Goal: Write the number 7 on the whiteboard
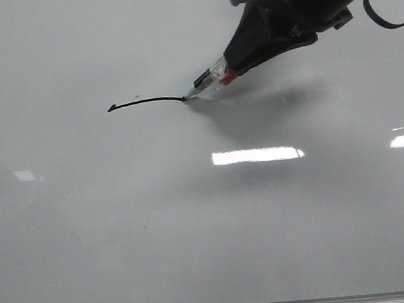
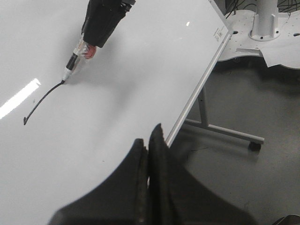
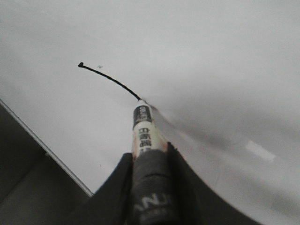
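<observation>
- The whiteboard (image 1: 209, 248) fills the front view, glossy and pale, with bright light reflections; the left wrist view shows its thin grey frame, its stand on the floor, and small print near a corner, too small to read.
- The right gripper (image 1: 250, 51) is clamped on a marker (image 1: 211, 78), whose tip touches the board at the right end of the line.
- The left gripper (image 2: 149, 154) hangs over the board's edge, fingers pressed together and empty, well apart from the writing.
- The number 7 (image 1: 146, 102) is only partly drawn: a curved top stroke with a small barb at its left end. The long slanted down-stroke is judged still to come, so roughly half remains.
- The marker's barrel carries dark printed characters in the right wrist view; they cannot be read.
</observation>
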Action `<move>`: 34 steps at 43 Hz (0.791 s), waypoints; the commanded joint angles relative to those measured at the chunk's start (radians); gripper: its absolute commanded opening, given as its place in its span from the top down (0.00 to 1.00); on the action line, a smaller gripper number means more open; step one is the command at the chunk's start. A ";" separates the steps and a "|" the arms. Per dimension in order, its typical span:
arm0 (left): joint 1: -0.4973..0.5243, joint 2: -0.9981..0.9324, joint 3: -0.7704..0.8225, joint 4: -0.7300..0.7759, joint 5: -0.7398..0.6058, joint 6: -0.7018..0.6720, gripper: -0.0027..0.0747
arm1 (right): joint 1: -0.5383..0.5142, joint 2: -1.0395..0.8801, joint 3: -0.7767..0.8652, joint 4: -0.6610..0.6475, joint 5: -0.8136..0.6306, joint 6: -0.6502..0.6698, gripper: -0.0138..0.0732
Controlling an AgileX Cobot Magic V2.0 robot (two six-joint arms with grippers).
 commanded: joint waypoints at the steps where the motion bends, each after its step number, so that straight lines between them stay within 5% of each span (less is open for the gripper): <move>1: -0.007 0.006 -0.028 -0.014 -0.077 -0.009 0.99 | 0.002 -0.010 -0.003 -0.030 -0.102 -0.022 0.92; 18: -0.007 0.006 -0.028 -0.014 -0.077 -0.009 0.99 | 0.081 0.145 0.020 -0.013 -0.093 -0.024 0.92; 29: -0.007 0.006 -0.028 -0.016 -0.077 -0.009 0.99 | 0.081 -0.052 -0.017 0.160 0.374 -0.349 0.92; 34: -0.007 0.006 -0.028 -0.019 -0.098 -0.009 0.99 | 0.081 -0.139 -0.040 0.203 0.427 -0.368 0.92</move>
